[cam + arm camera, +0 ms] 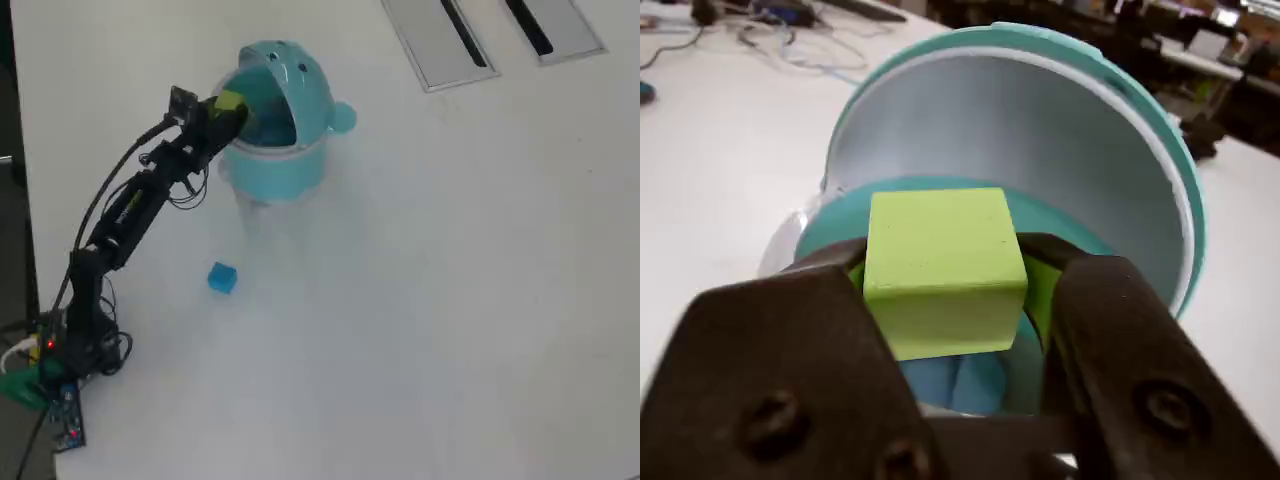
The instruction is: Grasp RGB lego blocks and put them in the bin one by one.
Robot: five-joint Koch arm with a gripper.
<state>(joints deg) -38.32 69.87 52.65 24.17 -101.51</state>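
My gripper (945, 275) is shut on a yellow-green lego block (943, 268), held between the two dark jaws just over the open mouth of the turquoise bin (1185, 215). The bin's domed lid is flipped up behind the block. In the overhead view the gripper (232, 106) with the yellow-green block (230, 101) hangs at the left rim of the bin (300, 165). A blue lego block (222, 277) lies on the white table below the bin. No red block shows.
Cables (790, 45) lie on the table at the far left of the wrist view. Two grey slotted panels (490, 30) sit at the table's top right. The arm's base (60, 360) stands at the lower left edge.
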